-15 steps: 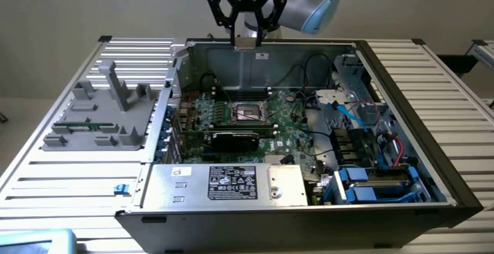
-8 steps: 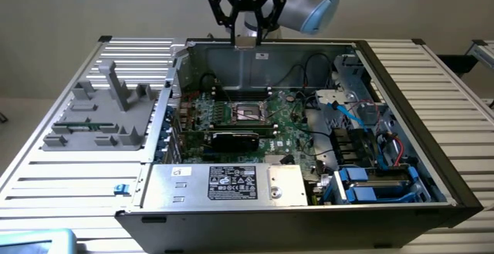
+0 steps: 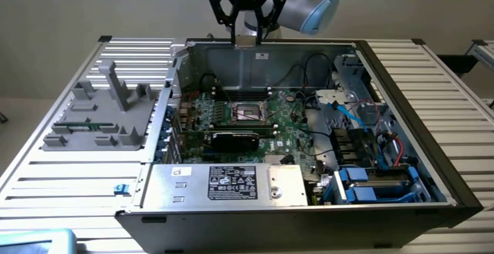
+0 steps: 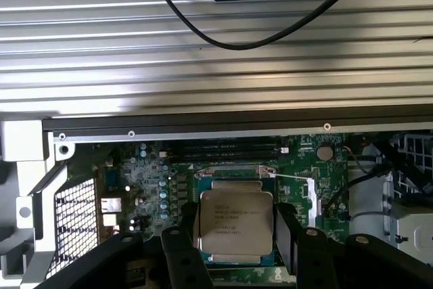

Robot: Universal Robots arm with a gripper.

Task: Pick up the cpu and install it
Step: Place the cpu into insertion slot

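Observation:
The cpu (image 4: 235, 225), a flat square chip with a shiny silver top and printed text, sits between my two black fingers (image 4: 287, 238), which are shut on its opposite edges. In the exterior view my gripper (image 3: 246, 36) hangs high over the back wall of the open computer case (image 3: 401, 86), with the cpu (image 3: 246, 42) as a small silver piece at its tips. The metal-framed socket (image 3: 249, 112) lies well below on the green motherboard (image 3: 297, 128). In the wrist view the socket frame (image 4: 233, 175) shows just beyond the chip.
A large silver box with a white label (image 3: 225, 184) fills the case's near side. Cables and blue drive bays (image 3: 371, 181) crowd the exterior view's right. A grey plastic holder (image 3: 104, 115) rests on the slatted table (image 3: 54, 173) at the exterior view's left.

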